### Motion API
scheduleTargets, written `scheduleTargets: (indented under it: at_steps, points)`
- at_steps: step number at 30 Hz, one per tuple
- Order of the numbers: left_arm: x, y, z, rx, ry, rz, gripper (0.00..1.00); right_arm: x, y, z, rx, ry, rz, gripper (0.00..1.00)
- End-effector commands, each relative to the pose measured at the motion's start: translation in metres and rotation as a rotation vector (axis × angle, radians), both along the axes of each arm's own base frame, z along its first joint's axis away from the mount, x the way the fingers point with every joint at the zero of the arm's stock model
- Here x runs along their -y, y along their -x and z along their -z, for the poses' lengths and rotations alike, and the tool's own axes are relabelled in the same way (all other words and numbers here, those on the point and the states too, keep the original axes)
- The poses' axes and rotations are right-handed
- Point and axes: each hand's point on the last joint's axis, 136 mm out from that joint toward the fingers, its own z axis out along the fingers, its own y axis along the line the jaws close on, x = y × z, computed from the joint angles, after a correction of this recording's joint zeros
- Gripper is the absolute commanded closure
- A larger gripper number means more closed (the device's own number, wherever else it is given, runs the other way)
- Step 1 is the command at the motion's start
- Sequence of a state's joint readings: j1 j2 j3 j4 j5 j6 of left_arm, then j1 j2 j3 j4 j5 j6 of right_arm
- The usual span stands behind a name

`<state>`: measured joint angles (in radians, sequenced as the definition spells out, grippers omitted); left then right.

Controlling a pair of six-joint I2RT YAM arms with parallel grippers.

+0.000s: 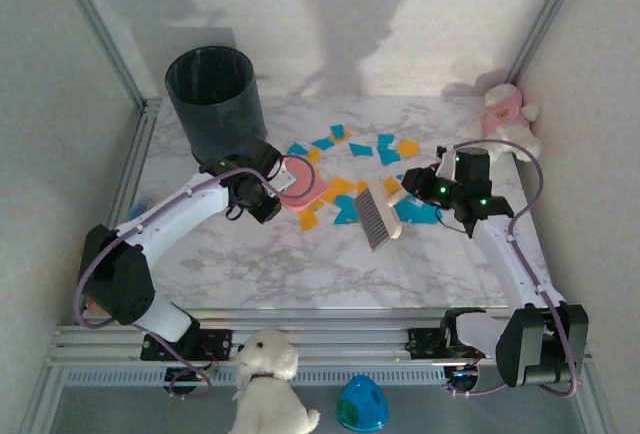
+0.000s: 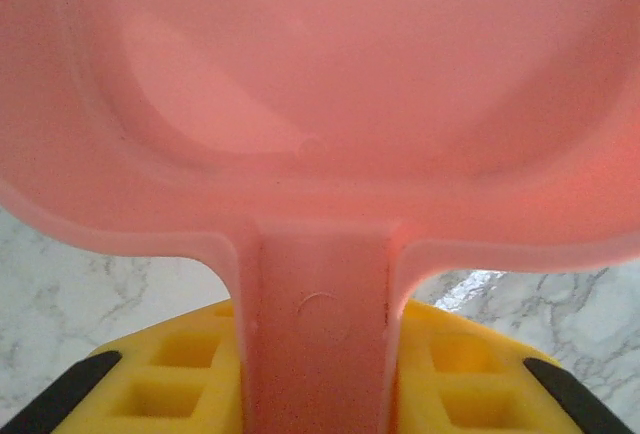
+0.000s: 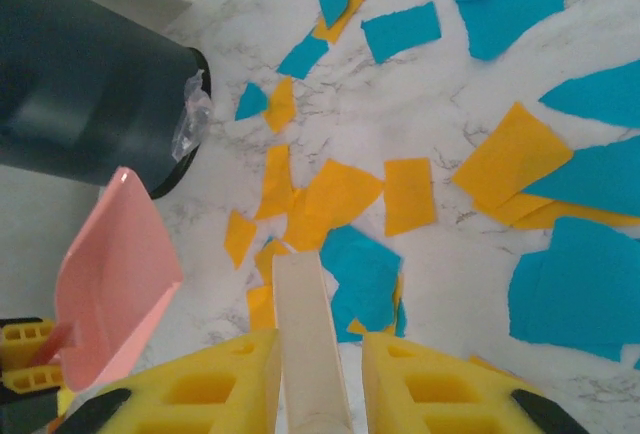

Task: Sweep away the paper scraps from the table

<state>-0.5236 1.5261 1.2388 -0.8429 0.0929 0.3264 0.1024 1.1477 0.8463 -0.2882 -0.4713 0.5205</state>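
Note:
Orange and blue paper scraps (image 1: pixel 352 159) lie scattered across the back middle of the marble table (image 1: pixel 290 269). My left gripper (image 1: pixel 262 194) is shut on the handle of a pink dustpan (image 1: pixel 300 182), whose pan sits at the left edge of the scraps. In the left wrist view that handle (image 2: pixel 320 324) runs between the yellow fingers (image 2: pixel 170 379). My right gripper (image 1: pixel 418 187) is shut on a cream brush (image 1: pixel 376 214), held over the scraps with its bristles showing. In the right wrist view the brush handle (image 3: pixel 308 334) points at orange and blue scraps (image 3: pixel 340 199), with the dustpan (image 3: pixel 115 284) to the left.
A dark round bin (image 1: pixel 213 99) stands at the back left, close behind the dustpan, and shows again as the bin (image 3: pixel 80 74). A pink-and-white plush toy (image 1: pixel 505 114) sits at the back right corner. Below the front rail are a white plush dog (image 1: pixel 265 374) and a blue egg-shaped object (image 1: pixel 362 406).

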Motion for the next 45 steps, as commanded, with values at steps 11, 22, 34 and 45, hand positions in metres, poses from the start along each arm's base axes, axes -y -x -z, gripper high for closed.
scheduleTargets:
  at_steps: [11, 22, 34, 45]
  points:
    - [-0.017, 0.014, -0.037, 0.113, 0.050, -0.085, 1.00, -0.049, -0.047, -0.005, 0.032, -0.132, -0.076, 1.00]
    - [-0.024, 0.016, -0.044, 0.157, 0.047, -0.104, 1.00, -0.128, -0.074, 0.013, 0.006, -0.164, -0.213, 1.00]
    - [-0.021, 0.019, -0.034, 0.113, 0.049, -0.101, 1.00, -0.147, -0.077, 0.067, -0.116, -0.050, -0.219, 1.00]
    - [-0.004, 0.027, -0.023, 0.049, 0.085, -0.051, 1.00, -0.082, -0.040, 0.083, -0.129, 0.278, -0.130, 1.00]
